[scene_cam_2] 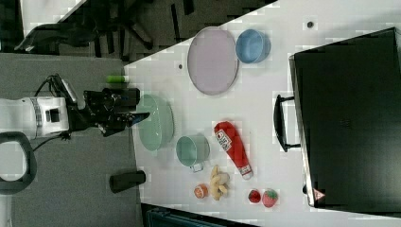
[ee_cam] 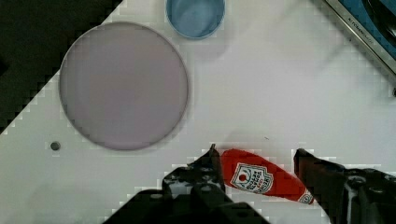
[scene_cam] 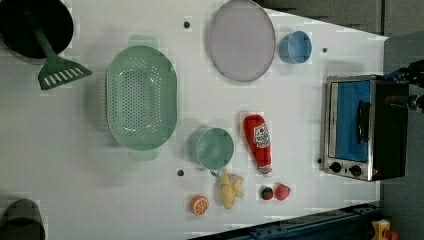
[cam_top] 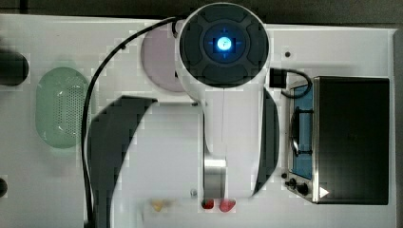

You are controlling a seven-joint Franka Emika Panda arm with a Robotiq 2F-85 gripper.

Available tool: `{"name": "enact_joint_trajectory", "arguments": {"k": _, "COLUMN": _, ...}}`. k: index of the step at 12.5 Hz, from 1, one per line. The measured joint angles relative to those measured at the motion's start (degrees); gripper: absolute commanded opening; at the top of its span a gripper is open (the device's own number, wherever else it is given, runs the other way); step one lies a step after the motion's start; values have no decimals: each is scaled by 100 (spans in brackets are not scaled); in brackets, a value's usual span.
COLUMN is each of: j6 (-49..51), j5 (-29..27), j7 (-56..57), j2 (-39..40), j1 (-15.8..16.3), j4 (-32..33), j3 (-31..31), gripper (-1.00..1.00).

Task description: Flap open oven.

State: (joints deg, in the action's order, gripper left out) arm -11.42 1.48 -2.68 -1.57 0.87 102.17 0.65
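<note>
- Gripper [ee_cam: 256, 161], wrist view: we note the jaws spread wide and empty, the ketchup bottle [ee_cam: 261, 178] on the table beneath them, plate [ee_cam: 124, 85] and blue cup [ee_cam: 195, 16] beyond.
- Top view: we list the oven [cam_top: 350, 140] at the top view's right, flap shut, bar handle [cam_top: 295, 131] facing the arm.
- Left view: oven [scene_cam: 365, 127] at the table's right edge, blue door closed.
- Right view: gripper [scene_cam_2: 126, 115] well apart from the oven [scene_cam_2: 350, 118]; we judge the approach not begun. Next: reach the handle, grasp it, pull down.
</note>
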Motion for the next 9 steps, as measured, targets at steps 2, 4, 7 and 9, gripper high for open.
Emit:
{"name": "enact_joint_trajectory", "arguments": {"k": 2, "j6": 623, "j5": -8, "j7": -16, "j2": -929, "j1": 12, "j4": 946, "j3": 96, "gripper": 81}}
{"name": "enact_joint_trajectory", "arguments": {"k": 4, "j6": 794, "j5": -3, "j7": -18, "j2": -1723, "j1": 7, "j4": 1287, "j3": 236, "gripper": 100}}
{"name": "enact_joint_trajectory", "arguments": {"k": 7, "j6": 809, "j5": -16, "j7": -17, "j2": -2053, "j1": -78, "j4": 951, "j3": 311, "gripper": 100}}
{"name": "enact_joint_trajectory", "arguments": {"k": 9, "j6": 695, "j5": -6, "j7": -19, "j2": -1970, "j1": -70, "j4": 834, "j3": 324, "gripper": 65}}
